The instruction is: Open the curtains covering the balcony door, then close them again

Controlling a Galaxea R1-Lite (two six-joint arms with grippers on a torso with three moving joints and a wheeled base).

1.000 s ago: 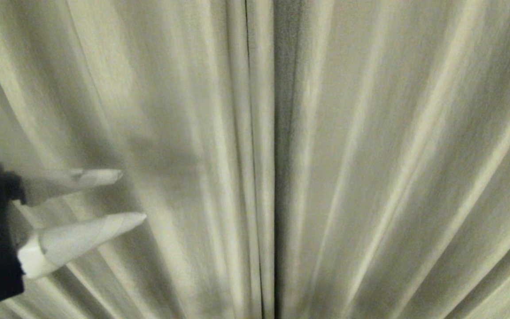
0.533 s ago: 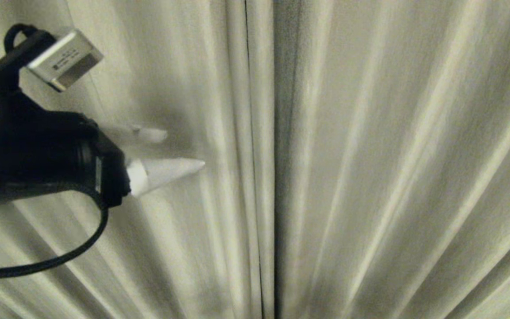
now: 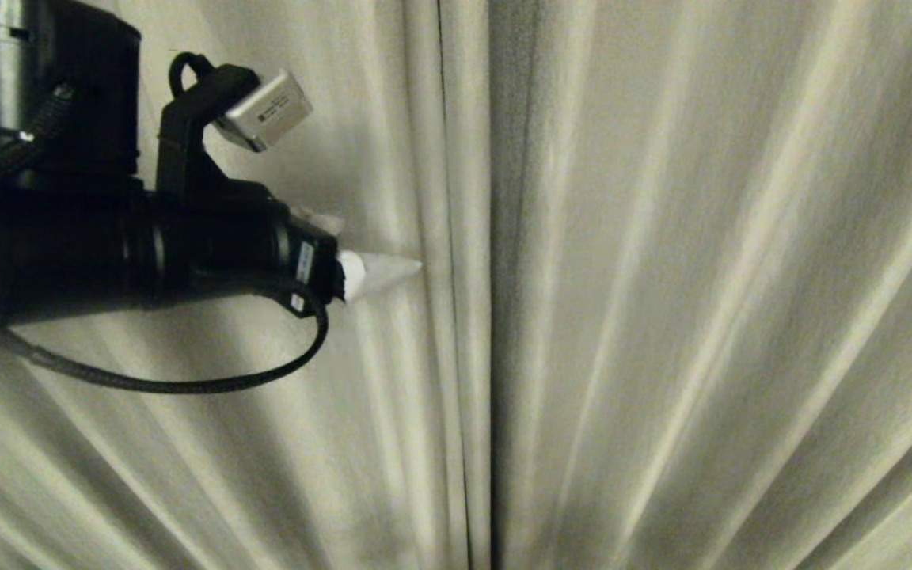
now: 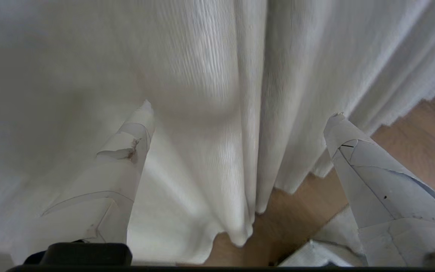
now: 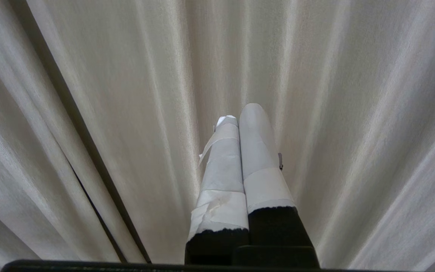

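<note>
Now left gripper (image 4: 240, 109) fingers (image 4: 127, 151) spread wide against the curtains (image 4: 210, 75).

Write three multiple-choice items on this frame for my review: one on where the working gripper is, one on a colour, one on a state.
1. Where is the left gripper?
A. Just left of the seam where the curtains meet
B. Far out on the right panel
C. Down at the floor

2. What colour is the curtain fabric?
A. Dark blue
B. Pale cream
C. Red

3. How do the two grippers stand?
A. Both shut
B. Left shut on fabric, right open
C. Left open, right gripper shut

Answers:
1 A: in the head view its white tips point at the folds beside the dark centre seam.
2 B: every view shows pale cream pleats.
3 C: the left wrist view shows its fingers spread wide with the curtain's edge folds between them, not pinched; the right wrist view shows its fingers pressed together, holding nothing.
</note>
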